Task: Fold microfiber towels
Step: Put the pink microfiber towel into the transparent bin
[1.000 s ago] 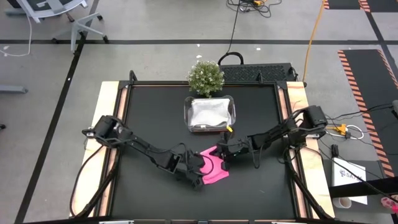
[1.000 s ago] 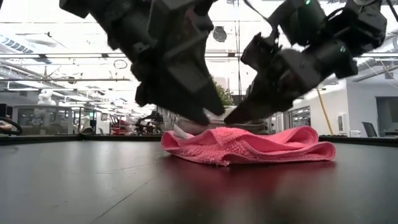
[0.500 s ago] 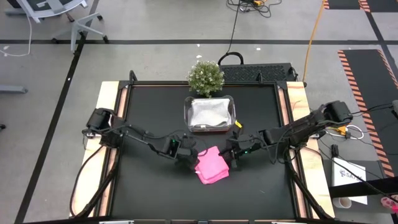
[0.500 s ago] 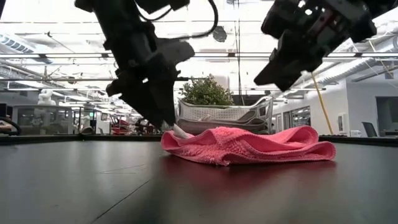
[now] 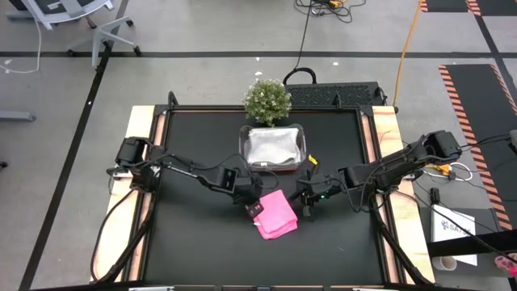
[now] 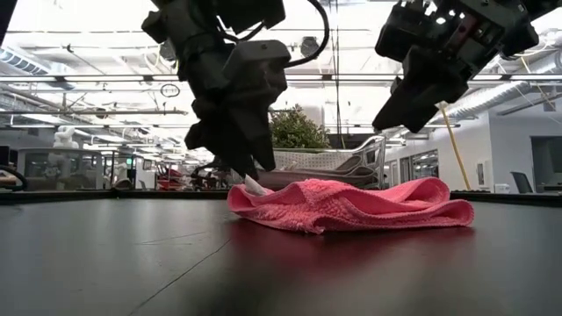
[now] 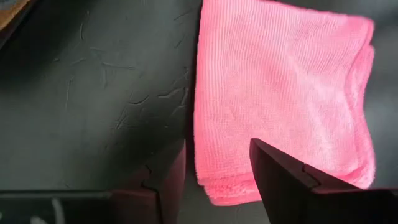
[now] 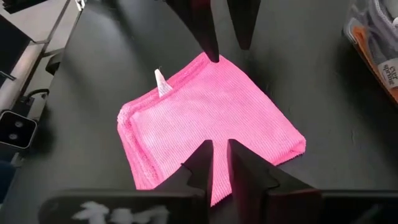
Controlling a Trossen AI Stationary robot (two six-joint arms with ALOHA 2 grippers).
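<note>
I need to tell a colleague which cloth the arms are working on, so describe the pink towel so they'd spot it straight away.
On the black table, look just in front of the clear plastic tub that stands below the small potted plant. There, between the left gripper and right gripper, lies the pink microfiber towel, folded into a small square. It is the only bright pink thing there.

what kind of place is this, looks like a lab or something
Probably a robotics lab or open workshop: a black work table on a grey floor with striped hazard mats, loose cables, and an office chair nearby.

A black-topped table (image 5: 194, 242) carries three things — folded pink towel (image 5: 275, 215), clear tub (image 5: 304, 149), small potted plant (image 5: 267, 99).
</note>
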